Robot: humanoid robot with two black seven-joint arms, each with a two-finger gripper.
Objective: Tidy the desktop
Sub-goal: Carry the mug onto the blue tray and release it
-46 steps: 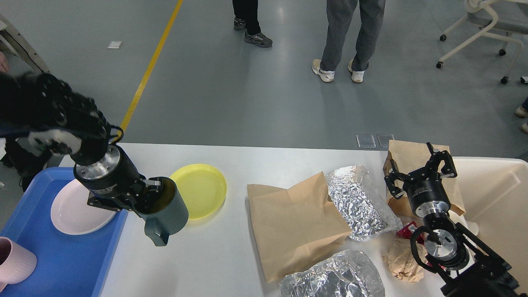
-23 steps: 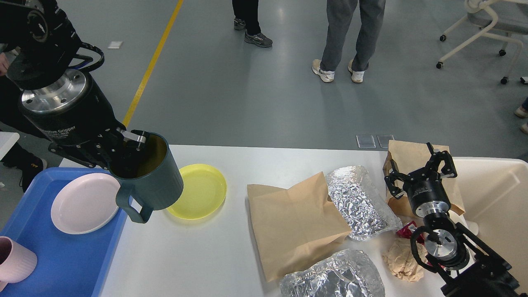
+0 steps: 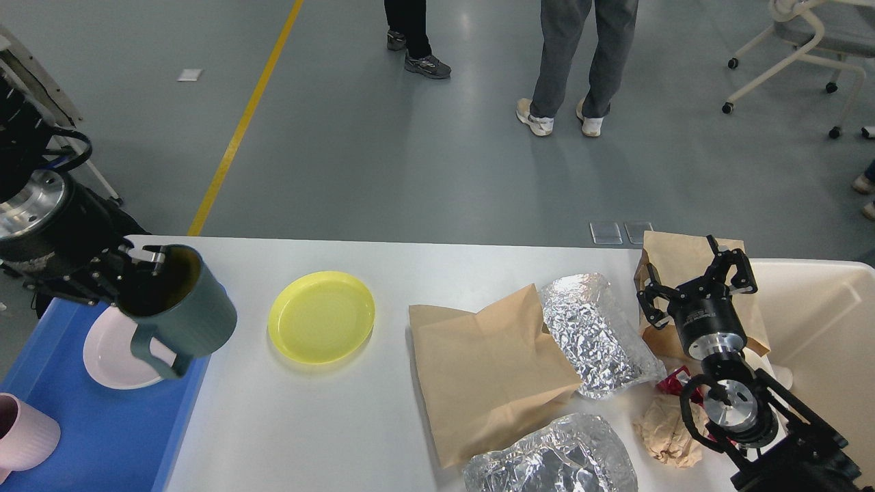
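Observation:
The white desktop (image 3: 321, 417) holds a yellow plate (image 3: 321, 326), a large brown paper bag (image 3: 489, 372), two crumpled foil bags (image 3: 598, 335) (image 3: 554, 458), a second brown bag (image 3: 677, 263) and crumpled paper (image 3: 666, 430). My left gripper (image 3: 137, 273) is shut on the rim of a dark green mug (image 3: 181, 311), held in the air over the right edge of the blue tray (image 3: 102, 424). My right gripper (image 3: 694, 280) is open and empty, above the brown bag at the right.
The blue tray holds a pink plate (image 3: 113, 352) and a pink cup (image 3: 24, 434). A cream bin (image 3: 827, 328) stands at the right end. People's legs (image 3: 581, 61) and a wheeled chair (image 3: 800, 48) are on the floor beyond the table.
My left gripper raised the green mug higher from where it held it in the air beside the yellow plate, then carried it left to the tray's edge. The right arm has not moved.

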